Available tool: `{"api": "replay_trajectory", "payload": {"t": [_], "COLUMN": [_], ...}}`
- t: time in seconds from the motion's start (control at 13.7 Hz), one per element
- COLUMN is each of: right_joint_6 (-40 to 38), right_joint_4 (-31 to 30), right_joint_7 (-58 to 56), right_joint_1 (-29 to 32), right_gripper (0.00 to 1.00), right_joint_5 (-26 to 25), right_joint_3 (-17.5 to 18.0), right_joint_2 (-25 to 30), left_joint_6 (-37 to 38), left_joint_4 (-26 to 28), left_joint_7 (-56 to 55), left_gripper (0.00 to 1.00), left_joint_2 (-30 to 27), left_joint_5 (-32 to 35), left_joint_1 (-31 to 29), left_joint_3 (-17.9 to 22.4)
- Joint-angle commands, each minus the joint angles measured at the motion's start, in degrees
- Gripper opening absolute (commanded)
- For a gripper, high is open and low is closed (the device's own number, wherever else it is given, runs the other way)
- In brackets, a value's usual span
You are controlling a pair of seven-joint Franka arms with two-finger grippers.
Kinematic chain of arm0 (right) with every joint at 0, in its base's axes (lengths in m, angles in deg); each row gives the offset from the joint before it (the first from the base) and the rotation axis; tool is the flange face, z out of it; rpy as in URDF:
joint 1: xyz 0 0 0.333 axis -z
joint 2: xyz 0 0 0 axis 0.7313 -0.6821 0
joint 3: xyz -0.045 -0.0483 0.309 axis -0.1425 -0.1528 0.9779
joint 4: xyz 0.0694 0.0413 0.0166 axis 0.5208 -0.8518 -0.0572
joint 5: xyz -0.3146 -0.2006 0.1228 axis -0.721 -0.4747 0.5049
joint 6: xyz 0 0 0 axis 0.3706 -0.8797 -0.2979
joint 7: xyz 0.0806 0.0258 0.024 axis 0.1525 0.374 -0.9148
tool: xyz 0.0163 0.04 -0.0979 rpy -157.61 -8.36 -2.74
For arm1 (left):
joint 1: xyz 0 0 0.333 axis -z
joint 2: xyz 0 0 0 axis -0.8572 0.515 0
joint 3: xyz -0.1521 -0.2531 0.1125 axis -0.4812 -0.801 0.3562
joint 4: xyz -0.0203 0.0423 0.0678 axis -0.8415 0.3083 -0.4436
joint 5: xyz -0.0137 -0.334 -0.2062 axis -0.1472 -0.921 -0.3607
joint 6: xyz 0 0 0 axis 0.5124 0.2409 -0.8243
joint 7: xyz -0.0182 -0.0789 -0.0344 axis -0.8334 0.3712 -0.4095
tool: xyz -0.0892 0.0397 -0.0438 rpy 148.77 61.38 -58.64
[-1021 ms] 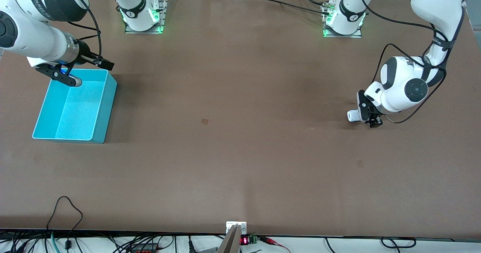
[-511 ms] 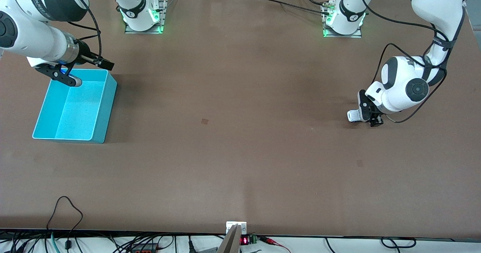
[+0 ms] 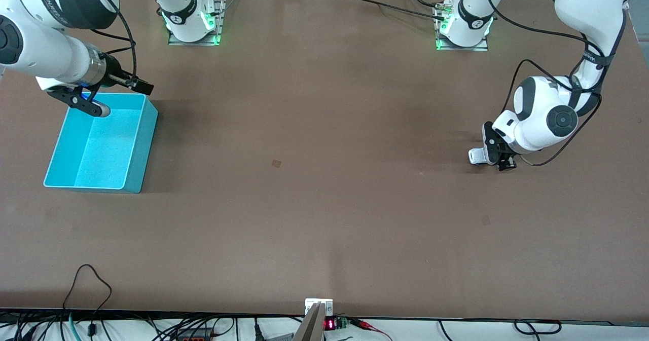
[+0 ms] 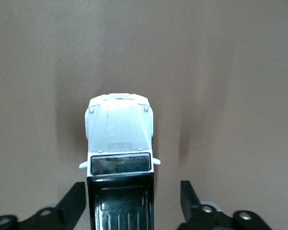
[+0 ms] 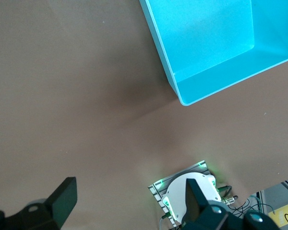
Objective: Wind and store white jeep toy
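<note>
White jeep toy [image 4: 119, 158] on the table [image 3: 324, 179], at the left arm's end, well apart from the turquoise bin [image 3: 99, 143]; wheels down, white hood pointing away from the wrist, black roof and rear lying between the two fingers. Left end effector [image 4: 132, 203] low over the rear half of the jeep, straddling it; one finger [image 4: 73, 201] just beside the black body, the other finger [image 4: 188, 199] clearly apart from it; not yet clamped, jaws parted with a gap on at least one side. Right end effector [image 3: 83, 103] over the rim of the turquoise bin at the corner nearest the right arm's base, spread wide and holding nothing; waiting.

Step in hand, by judgement: closing on the jeep ahead of the wind-up pull. To do it well: shift slightly so the body sits centred between the fingers, otherwise the nearer finger meets the car first and shoves it sideways or skews it; squeeze the flat black sides rather than the wheels or the tiny mirrors; stay low enough to catch the body, not just the roof edge; keep the wheels pressed on the table for the backward drag, along the car's own axis. Risk: small, smooth body slipping or pivoting under an uneven pinch.
</note>
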Motion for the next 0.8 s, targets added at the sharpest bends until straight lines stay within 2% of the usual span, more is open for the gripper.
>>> {"api": "replay_trajectory", "payload": {"t": [0.0,0.22,0.36,0.51,0.73], "right_joint_6": [-0.19,-0.19,-0.28,-0.28,-0.28], "right_joint_4": [-0.44,-0.44,-0.44,-0.44,-0.44], "right_joint_7": [-0.25,-0.25,-0.25,-0.25,-0.25], "right_joint_1": [0.28,0.28,0.28,0.28,0.28], "right_gripper": [1.0,1.0,1.0,1.0,1.0], "right_joint_5": [0.67,0.67,0.67,0.67,0.67], "right_joint_3": [-0.03,-0.03,-0.03,-0.03,-0.03], "right_joint_2": [0.51,0.51,0.51,0.51,0.51], "left_joint_6": [-0.98,-0.98,-0.89,-0.89,-1.33], "left_joint_4": [0.58,0.49,0.49,0.49,0.32], "left_joint_7": [0.87,0.87,1.39,5.16,5.44], "left_gripper": [0.65,0.32,0.17,0.09,0.06], "left_joint_2": [-0.24,-0.24,-0.33,-0.5,-0.42], "left_joint_5": [1.07,1.16,1.25,1.16,1.16], "left_joint_1": [-0.8,-0.8,-0.72,-0.72,-0.72], "left_joint_3": [-0.67,-0.58,-0.67,-0.67,-0.67]}}
